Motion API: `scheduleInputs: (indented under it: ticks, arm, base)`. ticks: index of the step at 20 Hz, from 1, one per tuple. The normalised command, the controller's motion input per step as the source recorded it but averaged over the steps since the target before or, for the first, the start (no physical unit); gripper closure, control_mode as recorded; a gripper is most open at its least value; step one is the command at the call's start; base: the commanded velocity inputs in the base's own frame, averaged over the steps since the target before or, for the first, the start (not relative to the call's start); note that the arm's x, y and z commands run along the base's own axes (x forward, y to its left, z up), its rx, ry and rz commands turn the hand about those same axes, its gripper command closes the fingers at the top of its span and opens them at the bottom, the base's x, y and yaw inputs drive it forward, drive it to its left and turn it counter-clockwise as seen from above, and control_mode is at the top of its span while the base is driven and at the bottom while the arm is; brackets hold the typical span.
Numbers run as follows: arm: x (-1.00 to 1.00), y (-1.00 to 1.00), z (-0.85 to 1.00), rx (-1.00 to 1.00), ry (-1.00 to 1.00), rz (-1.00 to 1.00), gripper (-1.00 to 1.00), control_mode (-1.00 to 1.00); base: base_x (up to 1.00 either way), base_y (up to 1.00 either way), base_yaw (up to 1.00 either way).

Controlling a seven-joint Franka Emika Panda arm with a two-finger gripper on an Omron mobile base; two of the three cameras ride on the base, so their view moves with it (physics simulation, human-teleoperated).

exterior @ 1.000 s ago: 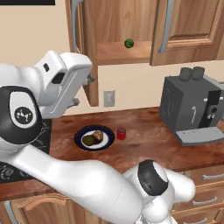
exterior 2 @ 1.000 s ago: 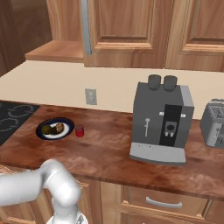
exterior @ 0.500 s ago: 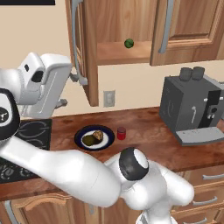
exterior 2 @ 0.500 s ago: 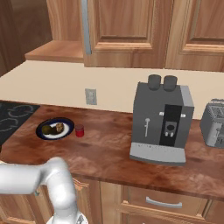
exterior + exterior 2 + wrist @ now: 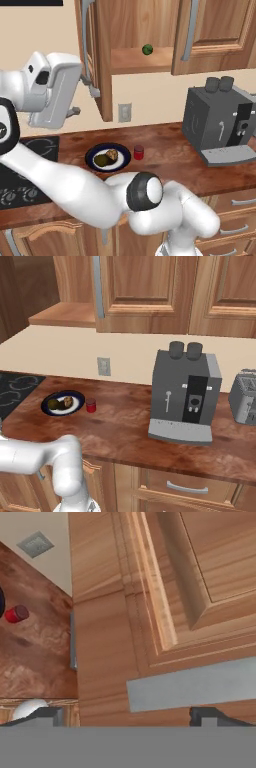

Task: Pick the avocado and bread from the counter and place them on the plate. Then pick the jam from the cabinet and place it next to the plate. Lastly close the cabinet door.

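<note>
Cabinet door (image 5: 102,60) stands open at upper left, end effector (image 5: 127,712) spread wide and empty right against its panel to push it shut; avocado (image 5: 102,160) and bread (image 5: 113,154) sit on plate (image 5: 95,153), jam (image 5: 139,152) just right on worktop (image 5: 165,155).

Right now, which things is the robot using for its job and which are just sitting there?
For the job:
open cabinet door
open gripper

Just sitting there:
plate with avocado and bread
jam beside it
coffee machine
green ball
toaster
stovetop
</note>
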Motion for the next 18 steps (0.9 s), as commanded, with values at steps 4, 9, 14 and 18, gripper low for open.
scheduleInputs:
  ticks: [4, 9, 14, 18]
  arm:
    - [0.31, 0.0, 0.0, 0.0, 0.04, -0.07, -1.0, -1.0]
    - [0.23, -0.04, 0.01, 0.0, 0.02, -0.07, -1.0, -1.0]
    - [0.36, -0.49, 0.21, 0.03, 0.09, -0.01, -1.0, -1.0]
    - [0.33, -0.71, 0.21, 0.08, 0.13, 0.0, -1.0, -1.0]
  base:
    - [0.0, 0.0, 0.0]
    - [0.0, 0.0, 0.0]
    - [0.0, 0.0, 0.0]
    - [0.0, 0.0, 0.0]
